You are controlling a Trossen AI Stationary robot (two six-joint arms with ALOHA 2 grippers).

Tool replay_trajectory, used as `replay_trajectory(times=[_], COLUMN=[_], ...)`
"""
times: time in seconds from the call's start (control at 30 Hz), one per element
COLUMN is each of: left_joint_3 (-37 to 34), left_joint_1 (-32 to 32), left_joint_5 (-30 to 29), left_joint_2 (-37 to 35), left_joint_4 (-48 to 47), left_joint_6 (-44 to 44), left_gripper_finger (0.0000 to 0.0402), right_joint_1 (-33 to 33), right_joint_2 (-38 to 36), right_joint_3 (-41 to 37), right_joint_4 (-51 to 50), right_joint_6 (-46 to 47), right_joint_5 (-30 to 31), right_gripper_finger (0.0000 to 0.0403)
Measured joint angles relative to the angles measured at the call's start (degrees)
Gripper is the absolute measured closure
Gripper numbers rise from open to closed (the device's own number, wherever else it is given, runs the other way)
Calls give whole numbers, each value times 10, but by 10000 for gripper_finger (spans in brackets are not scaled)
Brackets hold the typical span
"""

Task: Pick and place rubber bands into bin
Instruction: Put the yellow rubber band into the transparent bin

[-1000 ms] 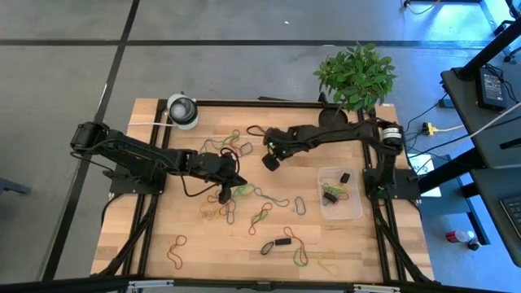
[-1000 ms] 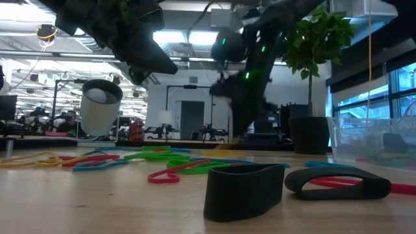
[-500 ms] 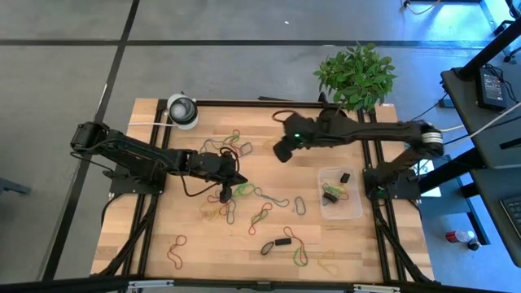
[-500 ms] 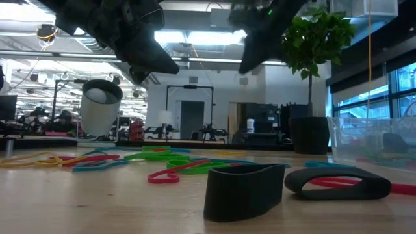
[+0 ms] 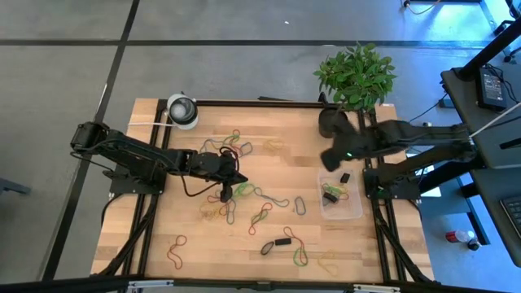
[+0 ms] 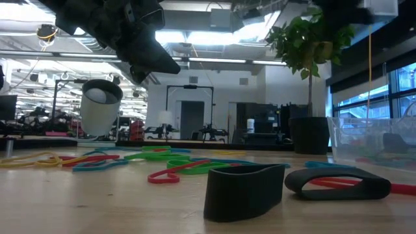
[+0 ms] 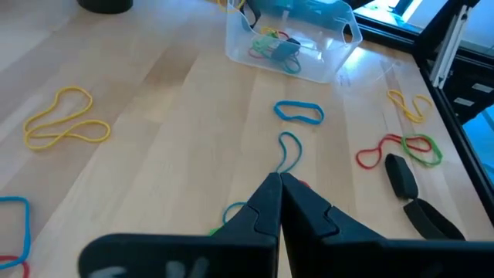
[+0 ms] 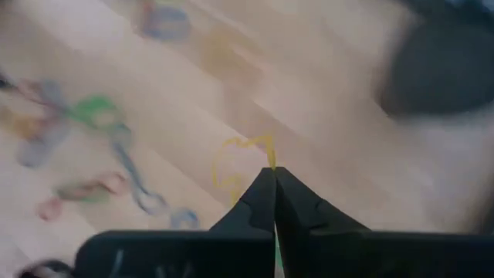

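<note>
Rubber bands [image 5: 230,203] in red, green, yellow, blue and dark lie loose on the wooden table, most in a pile at its middle and some near the near edge. The clear bin [image 5: 352,210] stands on the table's right part with a few bands inside; the left wrist view shows the bin [image 7: 324,54] too. My left gripper [image 5: 225,196] is shut and hangs above the pile, well off the table in the low view [image 6: 153,62]. My right gripper [image 5: 328,160] is shut on a yellow band, in the air just beyond the bin's far left corner. My right gripper pinches a thin yellow rubber band [image 8: 239,158] between its two fingertips, by one end of the loop [image 8: 268,154]. The band is lifted clear of the table and its loop sticks out past the fingertips. My left gripper touches nothing that I can see.
A black plant pot [image 5: 332,120] with a leafy plant [image 5: 356,75] stands at the far right corner, just beyond my right gripper. A white-and-grey roll [image 5: 182,110] sits at the far left. Two wide dark bands [image 6: 244,192] lie near the near edge.
My right gripper has risen from the far middle of the table and swung fast toward the table's right edge, ending beside the bin, fingers shut the whole way. My left arm and the bands on the table have stayed where they were.
</note>
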Motion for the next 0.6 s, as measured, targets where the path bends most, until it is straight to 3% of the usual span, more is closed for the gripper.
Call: replay_trajectory(times=[0.1,0.23,0.4,0.6], left_joint_3=[0,0,0,0], left_joint_1=[0,0,0,0], left_joint_5=[0,-4,-20,-30], left_joint_2=[0,0,0,0], left_joint_4=[0,0,0,0], left_joint_6=[0,0,-4,-5], left_gripper_finger=[400,400,400,400], right_joint_1=[46,99,143,176], right_joint_2=[-22,-34,-31,-29], right_joint_3=[0,-2,-33,-127], right_joint_4=[-95,-144,-97,-21], right_joint_6=[97,174,197,254], right_joint_5=[-5,-44,-65,-148], right_gripper_finger=[403,403,403,403])
